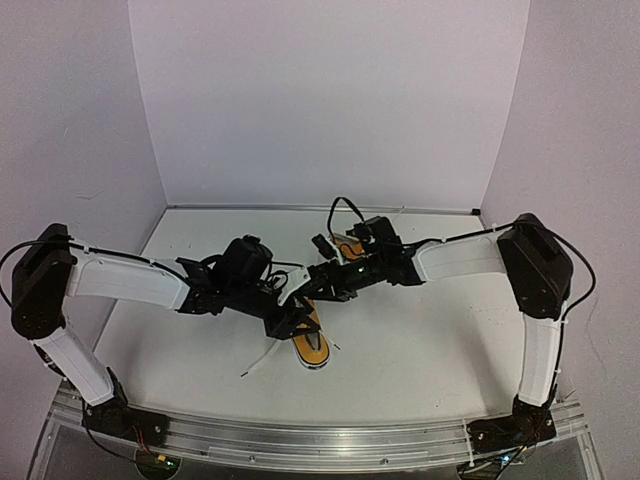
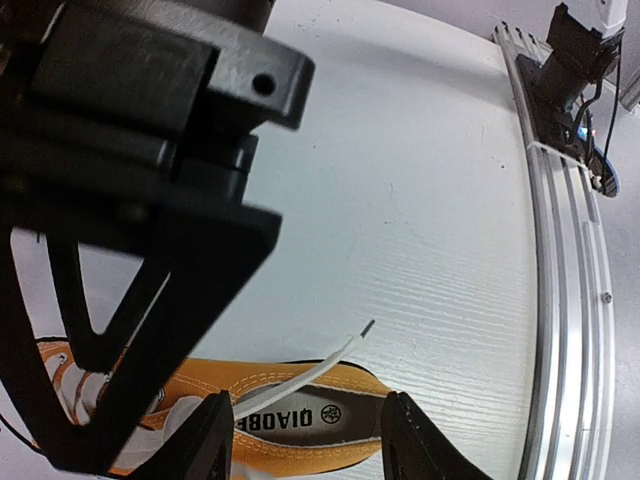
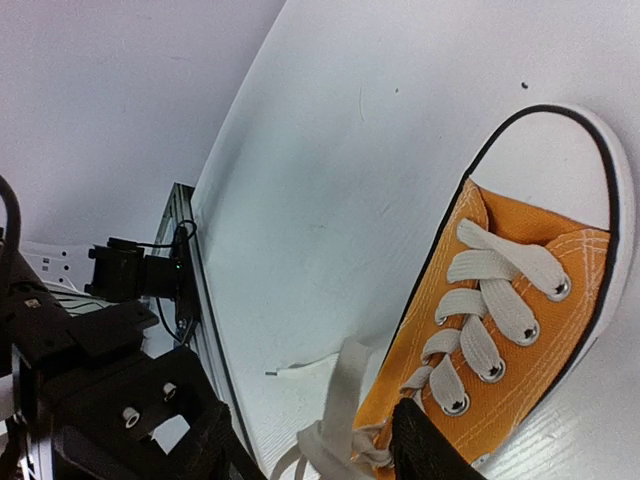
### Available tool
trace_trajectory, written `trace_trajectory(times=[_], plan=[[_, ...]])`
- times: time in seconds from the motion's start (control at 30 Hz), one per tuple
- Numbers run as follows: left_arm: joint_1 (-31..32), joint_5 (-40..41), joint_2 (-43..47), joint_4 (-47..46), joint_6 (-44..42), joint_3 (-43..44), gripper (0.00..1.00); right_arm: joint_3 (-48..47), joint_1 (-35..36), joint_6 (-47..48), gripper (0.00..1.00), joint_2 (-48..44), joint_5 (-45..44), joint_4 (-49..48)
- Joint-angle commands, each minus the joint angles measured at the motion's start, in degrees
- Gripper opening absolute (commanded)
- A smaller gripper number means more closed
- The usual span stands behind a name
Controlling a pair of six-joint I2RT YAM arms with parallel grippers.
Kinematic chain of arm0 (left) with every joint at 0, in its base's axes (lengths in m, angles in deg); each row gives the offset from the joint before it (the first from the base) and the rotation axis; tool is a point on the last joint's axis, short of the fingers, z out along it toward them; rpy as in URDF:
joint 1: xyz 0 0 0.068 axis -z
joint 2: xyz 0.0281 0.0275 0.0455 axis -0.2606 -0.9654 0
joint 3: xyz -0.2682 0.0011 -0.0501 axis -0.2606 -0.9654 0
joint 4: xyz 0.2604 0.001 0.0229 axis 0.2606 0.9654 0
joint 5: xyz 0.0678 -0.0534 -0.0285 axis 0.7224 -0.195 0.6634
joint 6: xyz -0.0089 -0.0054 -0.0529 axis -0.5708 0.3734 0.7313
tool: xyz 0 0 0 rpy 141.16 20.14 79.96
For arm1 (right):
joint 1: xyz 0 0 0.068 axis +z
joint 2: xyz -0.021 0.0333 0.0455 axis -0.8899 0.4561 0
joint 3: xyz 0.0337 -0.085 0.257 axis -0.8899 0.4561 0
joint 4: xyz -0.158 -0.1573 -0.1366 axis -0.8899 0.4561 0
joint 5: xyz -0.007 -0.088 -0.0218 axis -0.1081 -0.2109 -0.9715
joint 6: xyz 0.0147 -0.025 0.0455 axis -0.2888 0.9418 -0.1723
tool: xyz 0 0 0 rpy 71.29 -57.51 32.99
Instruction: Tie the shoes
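Note:
One orange-yellow shoe [image 1: 313, 347] lies mid-table with its white toe cap toward the back wall. A second shoe [image 1: 348, 246] shows partly behind the right arm. My left gripper [image 1: 288, 318] hovers over the near shoe's heel opening [image 2: 300, 415], open. A loose white lace end [image 2: 320, 365] runs out between its fingers, ungripped. My right gripper [image 3: 315, 450] is open over the shoe's tongue end [image 3: 500, 300]. A limp lace loop [image 3: 345, 400] lies between its fingers, which stand apart from it. Another lace end [image 3: 300, 371] rests on the table.
A metal rail [image 1: 320, 440] runs along the table's near edge, with both arm bases on it. The right arm's base [image 2: 570, 60] and the left arm's base [image 3: 130, 275] each show in the other arm's wrist view. White walls close the back and sides.

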Motion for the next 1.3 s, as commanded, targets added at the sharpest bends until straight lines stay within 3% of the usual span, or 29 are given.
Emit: trace_trajectory(times=[0.0, 0.33, 0.67, 0.8, 0.93, 1.07, 1.27], plan=[[-1.18, -2.02, 4.74, -0.23, 1.95, -0.08, 0.57, 1.76, -1.75, 2.54, 0.63, -6.26, -0.67, 2.22], [-10.31, -2.87, 10.32, -5.67, 9.21, -5.81, 0.55, 7.12, -2.30, 4.32, 0.63, -10.05, -1.94, 4.31], [-10.65, -5.64, 7.31, -5.08, 8.06, -7.08, 0.55, 11.55, -1.97, 4.56, 0.58, -12.73, -1.28, 4.61], [-10.61, -4.59, 5.32, -6.23, 9.51, -5.61, 0.51, 12.63, -0.67, 4.86, 0.56, -12.41, -2.42, 4.61], [-10.61, -6.16, 3.36, -7.77, 10.84, -5.16, 0.43, 11.42, 1.52, 5.13, 0.53, -12.73, -4.36, 4.61], [-11.78, -1.12, 4.18, -11.61, 15.94, -6.99, 0.40, 8.78, 4.04, 5.36, 0.52, -13.03, -7.29, 4.62], [-15.14, 0.33, 1.54, -11.81, 21.07, -5.44, 0.47, 3.19, 6.63, 5.89, 0.53, -10.87, -11.88, 6.28]])
